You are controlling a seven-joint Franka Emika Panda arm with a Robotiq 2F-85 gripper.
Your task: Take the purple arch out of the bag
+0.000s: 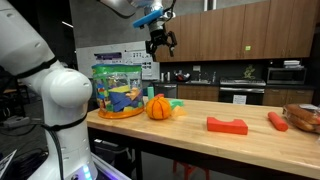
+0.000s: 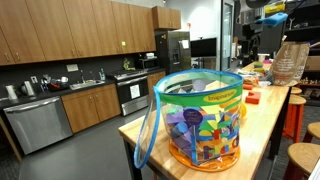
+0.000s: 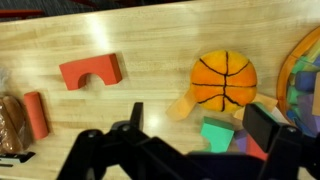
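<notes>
Wrist view: the gripper looks down on the orange basketball, jaws spread wide and empty; the bag shows only at the edge. In an exterior view the gripper hangs high, likely so it can clear the rim of the bag before descending. In an exterior view the bag stands upright and open-topped; the purple arch presumably lies among its blocks, though I cannot single it out.
</notes>
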